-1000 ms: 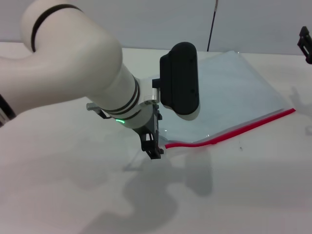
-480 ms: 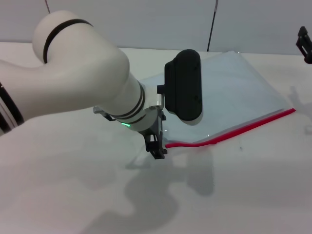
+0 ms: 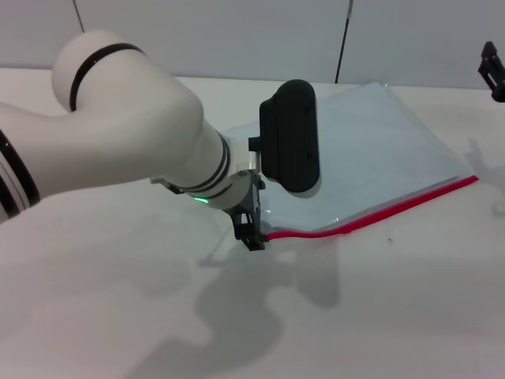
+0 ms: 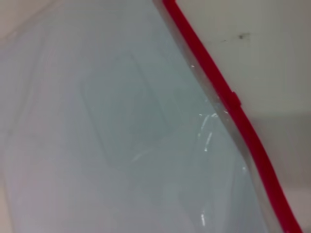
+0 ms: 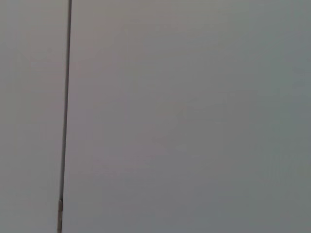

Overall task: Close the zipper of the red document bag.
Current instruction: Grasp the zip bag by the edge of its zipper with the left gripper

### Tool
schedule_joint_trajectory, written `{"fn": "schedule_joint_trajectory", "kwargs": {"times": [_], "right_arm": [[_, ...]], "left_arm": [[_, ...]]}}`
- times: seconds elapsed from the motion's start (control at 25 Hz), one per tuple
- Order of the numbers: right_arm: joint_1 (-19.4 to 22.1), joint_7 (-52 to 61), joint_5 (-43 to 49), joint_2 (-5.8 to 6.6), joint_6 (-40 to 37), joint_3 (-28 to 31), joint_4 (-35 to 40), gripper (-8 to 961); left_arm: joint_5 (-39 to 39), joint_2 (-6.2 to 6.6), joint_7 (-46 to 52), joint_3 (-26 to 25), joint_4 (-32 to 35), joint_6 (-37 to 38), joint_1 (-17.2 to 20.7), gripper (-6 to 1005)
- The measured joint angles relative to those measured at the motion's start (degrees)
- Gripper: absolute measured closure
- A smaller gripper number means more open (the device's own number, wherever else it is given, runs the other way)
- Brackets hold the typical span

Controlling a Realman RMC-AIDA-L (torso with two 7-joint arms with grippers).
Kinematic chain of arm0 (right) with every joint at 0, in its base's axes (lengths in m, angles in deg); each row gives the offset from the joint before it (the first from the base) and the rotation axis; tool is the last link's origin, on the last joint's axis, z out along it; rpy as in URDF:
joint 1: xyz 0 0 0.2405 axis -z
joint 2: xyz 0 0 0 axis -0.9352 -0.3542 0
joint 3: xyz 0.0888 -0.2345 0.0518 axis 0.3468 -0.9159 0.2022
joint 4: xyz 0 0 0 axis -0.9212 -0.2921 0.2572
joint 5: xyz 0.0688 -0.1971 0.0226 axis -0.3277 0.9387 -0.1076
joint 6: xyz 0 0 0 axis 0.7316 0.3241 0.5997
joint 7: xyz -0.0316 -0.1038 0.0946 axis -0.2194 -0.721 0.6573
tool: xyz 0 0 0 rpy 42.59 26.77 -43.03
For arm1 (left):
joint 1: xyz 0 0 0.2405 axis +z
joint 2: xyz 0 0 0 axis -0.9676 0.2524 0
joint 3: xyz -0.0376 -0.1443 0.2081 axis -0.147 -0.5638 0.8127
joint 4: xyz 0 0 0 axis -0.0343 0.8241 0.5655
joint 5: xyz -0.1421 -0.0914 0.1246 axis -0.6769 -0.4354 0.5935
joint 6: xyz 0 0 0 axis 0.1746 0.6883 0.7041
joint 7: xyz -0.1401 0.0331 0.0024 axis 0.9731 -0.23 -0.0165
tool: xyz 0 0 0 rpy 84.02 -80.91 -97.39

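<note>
Head view: the left gripper (image 3: 251, 235) is set down on the table (image 3: 379, 316) at the near left corner of the bag (image 3: 371, 150), its tips touching or just beside the left end of the zipper (image 3: 379, 212). Whether its fingers are spread or pressed together cannot be told, though they are seen below the wrist. The bag lies flat, stretching away from the gripper to the right and to the far side, with the red strip running from the tips out to the right corner. The right gripper (image 3: 494, 71) is parked well apart at the right edge of the view, and its state cannot be told either.

Left wrist view: the pale sheet of the bag and the zipper (image 4: 228, 109) are seen directly under the tool. A small raised notch on the strip may be the slider; this is uncertain. No fingers are shown.

Right wrist view: only a blank wall and a thin dark rod are shown.

Progress: the closing pull is judged not yet made. A grip on the slider is not yet taken, and the full length of the strip remains to be travelled.

Against the earlier frames: the left gripper has been brought slightly closer to the strip's end and lower. The bag has not been moved.
</note>
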State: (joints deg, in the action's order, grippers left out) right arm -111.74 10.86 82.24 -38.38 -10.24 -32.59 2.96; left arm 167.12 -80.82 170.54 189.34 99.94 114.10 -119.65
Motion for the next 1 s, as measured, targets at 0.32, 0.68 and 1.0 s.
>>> {"fn": "schedule_joint_trajectory", "kwargs": {"times": [0.32, 0.68, 1.0], "right_arm": [[0.01, 0.00, 0.00, 0.00, 0.00, 0.00, 0.00, 249], [0.01, 0.06, 0.00, 0.00, 0.00, 0.00, 0.00, 249], [-0.03, 0.09, 0.00, 0.00, 0.00, 0.09, 0.00, 250]], "left_arm": [[0.04, 0.00, -0.31, 1.29, -0.44, -4.14, 0.44, 141], [-1.12, -0.08, -0.29, 2.63, -1.53, -8.66, 0.95, 232], [-2.37, -0.17, 0.14, 4.11, -3.02, -12.16, 1.00, 350]]}}
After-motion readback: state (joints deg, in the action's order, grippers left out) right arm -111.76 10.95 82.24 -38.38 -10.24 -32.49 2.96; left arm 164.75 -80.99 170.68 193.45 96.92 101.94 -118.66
